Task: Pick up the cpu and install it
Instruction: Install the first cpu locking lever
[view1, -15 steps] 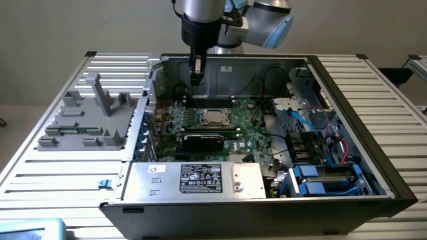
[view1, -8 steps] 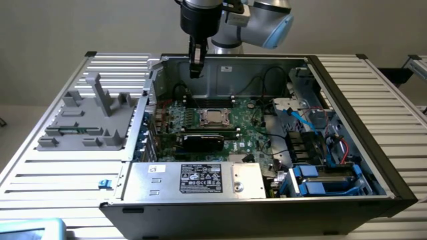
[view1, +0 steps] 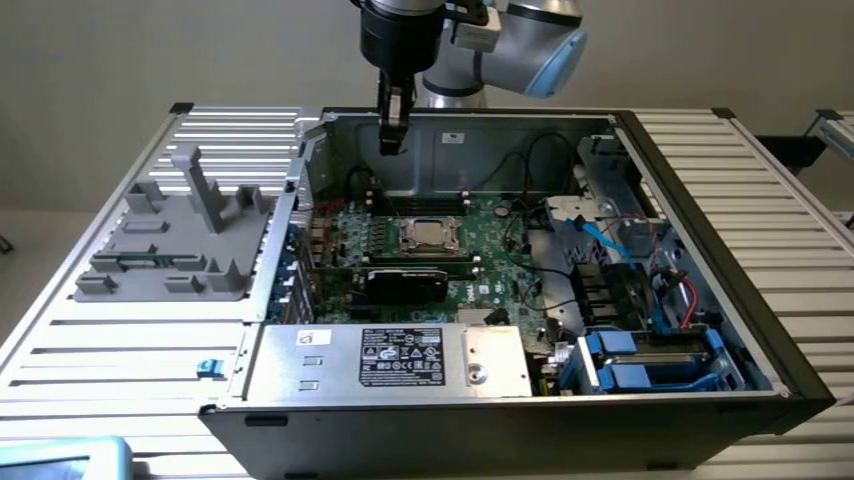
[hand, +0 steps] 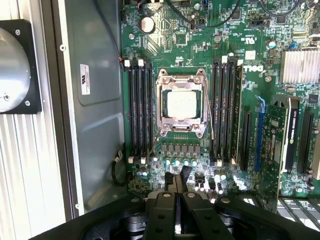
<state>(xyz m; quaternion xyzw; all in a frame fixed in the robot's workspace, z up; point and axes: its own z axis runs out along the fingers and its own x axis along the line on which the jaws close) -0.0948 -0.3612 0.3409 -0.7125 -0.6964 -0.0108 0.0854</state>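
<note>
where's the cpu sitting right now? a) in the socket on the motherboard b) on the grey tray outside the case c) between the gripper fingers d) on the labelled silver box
a: the cpu lies inside the socket frame, with the shut gripper well above it.

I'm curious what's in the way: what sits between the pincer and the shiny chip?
In the wrist view, the socket frame edge and a row of small grey blocks on the green board lie between the shut pincer and the cpu.
</note>
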